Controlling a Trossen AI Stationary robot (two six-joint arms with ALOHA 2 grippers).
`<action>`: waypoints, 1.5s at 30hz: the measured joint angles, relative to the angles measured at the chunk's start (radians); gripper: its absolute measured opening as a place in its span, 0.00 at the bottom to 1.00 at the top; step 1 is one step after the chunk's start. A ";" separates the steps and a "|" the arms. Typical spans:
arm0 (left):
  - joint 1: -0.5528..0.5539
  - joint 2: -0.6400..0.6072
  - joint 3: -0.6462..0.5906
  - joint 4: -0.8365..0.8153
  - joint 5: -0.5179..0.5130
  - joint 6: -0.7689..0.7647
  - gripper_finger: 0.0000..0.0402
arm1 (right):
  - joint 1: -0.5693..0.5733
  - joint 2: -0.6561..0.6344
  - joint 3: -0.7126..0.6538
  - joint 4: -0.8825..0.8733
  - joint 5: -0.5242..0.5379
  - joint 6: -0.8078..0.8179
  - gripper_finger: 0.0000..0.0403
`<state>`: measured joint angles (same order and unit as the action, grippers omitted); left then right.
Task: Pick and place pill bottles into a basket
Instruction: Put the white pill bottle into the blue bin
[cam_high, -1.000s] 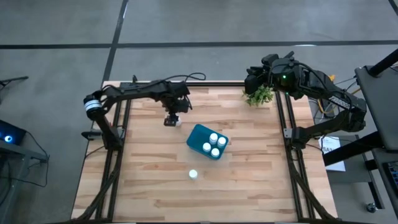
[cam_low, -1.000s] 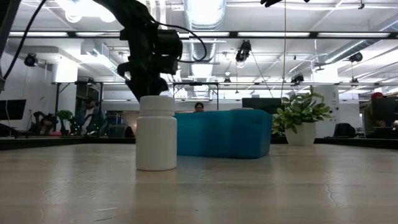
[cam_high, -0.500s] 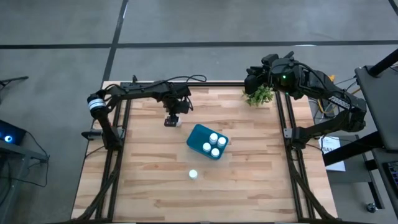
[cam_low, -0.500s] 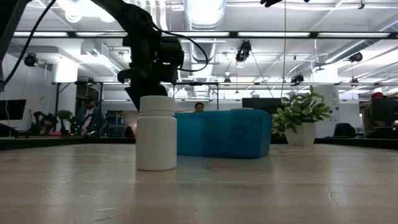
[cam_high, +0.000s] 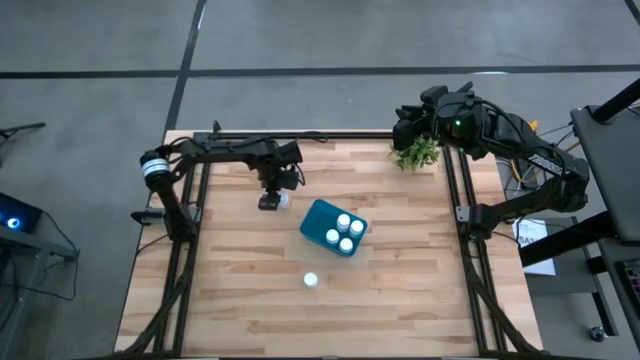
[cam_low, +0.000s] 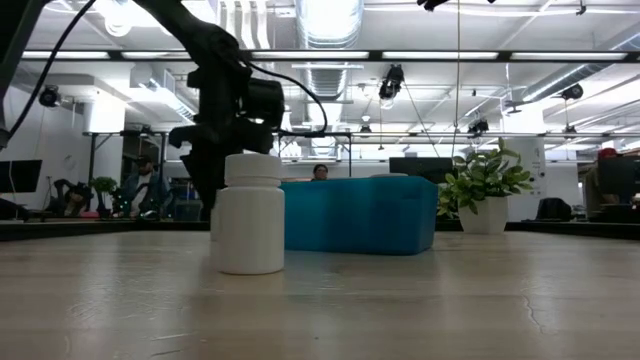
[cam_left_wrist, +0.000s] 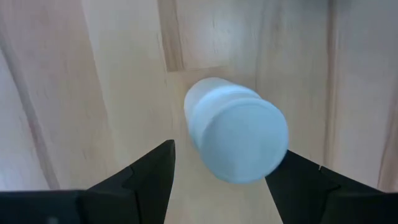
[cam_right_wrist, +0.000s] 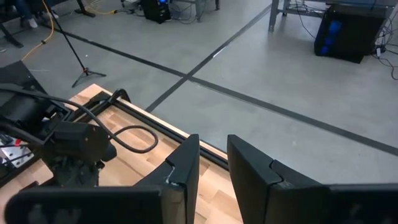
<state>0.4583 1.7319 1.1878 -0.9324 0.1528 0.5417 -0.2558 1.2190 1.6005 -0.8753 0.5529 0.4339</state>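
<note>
Dropped lower since a second ago: left gripper (cam_high: 270, 201) now straddling an upright pill bottle (cam_left_wrist: 237, 139) just beside the teal basket (cam_high: 320, 217), fingers (cam_left_wrist: 144, 180) spread wide to either side, gripping nothing yet. Ready to close, judging by that. Four bottles already inside, another bottle (cam_high: 311, 281) nearer the front edge; right gripper (cam_right_wrist: 211, 168) parked by the potted plant (cam_high: 418, 152), slightly parted, empty.
</note>
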 joint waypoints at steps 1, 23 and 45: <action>0.000 -0.004 -0.005 0.007 0.000 -0.004 0.55 | 0.000 0.000 0.000 0.000 0.000 0.000 0.19; -0.003 -0.008 0.004 0.052 0.097 -0.126 0.55 | 0.000 0.000 0.000 -0.001 0.000 0.000 0.18; -0.011 -0.010 0.008 0.066 0.079 -0.195 0.35 | 0.000 0.001 0.000 -0.001 0.008 0.000 0.17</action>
<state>0.4477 1.7214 1.1955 -0.8666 0.2317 0.3472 -0.2562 1.2201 1.6005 -0.8764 0.5607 0.4335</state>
